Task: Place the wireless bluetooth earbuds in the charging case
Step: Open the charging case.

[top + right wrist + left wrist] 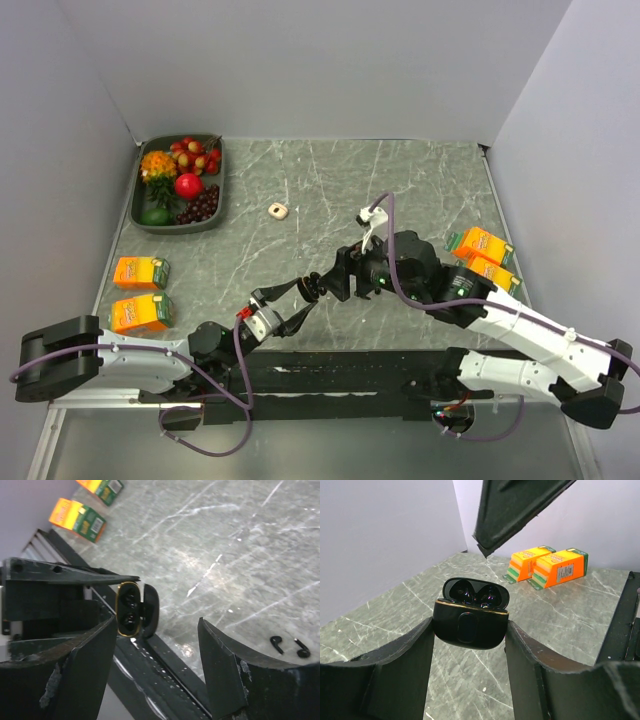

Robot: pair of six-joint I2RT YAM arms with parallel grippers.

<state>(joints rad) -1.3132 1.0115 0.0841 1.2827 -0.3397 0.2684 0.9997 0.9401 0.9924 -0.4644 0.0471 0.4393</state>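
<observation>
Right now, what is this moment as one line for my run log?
left gripper: shut on open charging case | right gripper: open, empty | earbuds: both on table | inserted: none

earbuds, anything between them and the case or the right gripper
Nothing visible. Both earbuds lie on bare table beside the open right gripper, with no object around them. The case is clamped in the left gripper, lid open and wells uncovered.
</observation>
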